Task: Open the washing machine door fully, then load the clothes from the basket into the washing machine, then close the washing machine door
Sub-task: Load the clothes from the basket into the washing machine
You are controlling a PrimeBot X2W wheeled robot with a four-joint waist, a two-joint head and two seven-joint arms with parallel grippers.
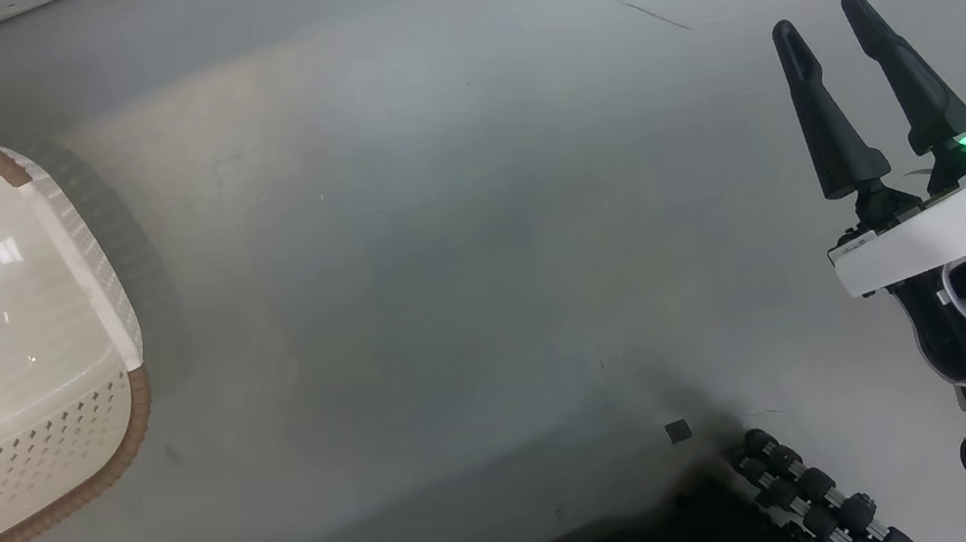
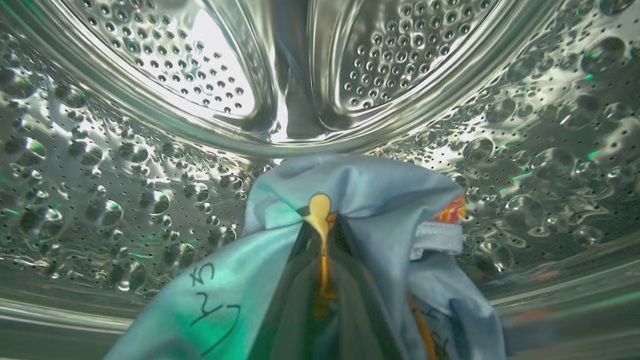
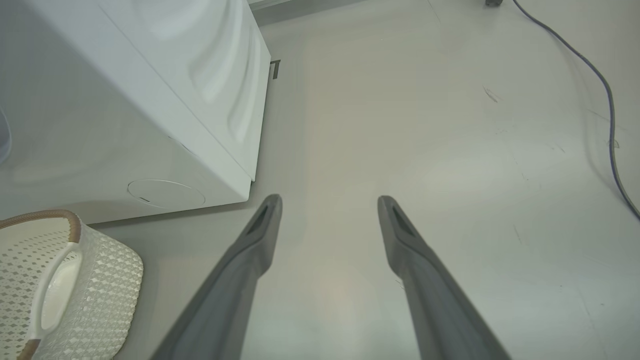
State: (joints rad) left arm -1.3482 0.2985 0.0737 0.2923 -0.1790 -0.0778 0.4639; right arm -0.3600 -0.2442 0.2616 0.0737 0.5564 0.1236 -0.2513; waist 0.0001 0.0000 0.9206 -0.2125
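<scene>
The head camera looks steeply down on the floor (image 1: 434, 220), with the basket (image 1: 12, 473) at 9 o'clock and the right end effector (image 1: 818, 15) at 3. The right wrist camera faces the same floor and basket, with the washing machine (image 3: 125, 100) at 10. The left wrist camera sits deep inside the drum (image 2: 125, 190), close against the clothes (image 2: 380, 200), facing the back wall.

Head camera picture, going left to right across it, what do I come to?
basket → small dark square → right gripper, fingers apart

Laundry area: washing machine (image 3: 125, 100), basket (image 3: 100, 280), bare grey floor (image 3: 400, 125).
</scene>
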